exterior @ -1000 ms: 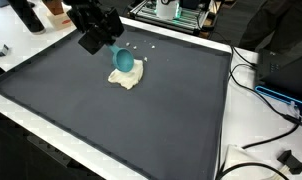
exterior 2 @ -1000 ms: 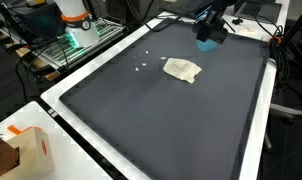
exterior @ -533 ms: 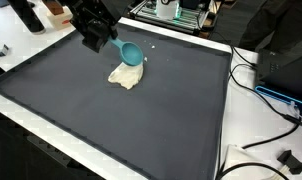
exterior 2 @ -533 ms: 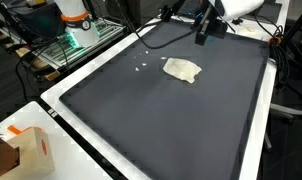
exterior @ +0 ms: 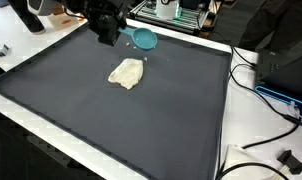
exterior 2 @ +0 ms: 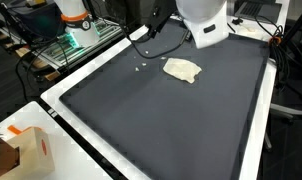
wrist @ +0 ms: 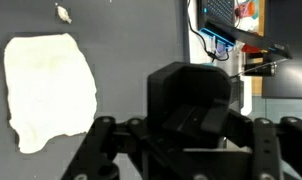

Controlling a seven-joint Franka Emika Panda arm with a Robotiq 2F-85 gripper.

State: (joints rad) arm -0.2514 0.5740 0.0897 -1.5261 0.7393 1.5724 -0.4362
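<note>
Up at the far edge of the mat (exterior: 141, 125), the gripper (exterior: 118, 36) pinches a teal scoop (exterior: 144, 39) by its handle, held aloft; a white piece of dough (exterior: 126, 72) lies just nearer.

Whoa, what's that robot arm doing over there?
The robot's hand is holding a blue-green scoop by its handle, up in the air near the far edge of the dark mat. A pale, lumpy blob lies on the mat, and the scoop isn't touching it. A small white crumb sits close by the blob.
</note>
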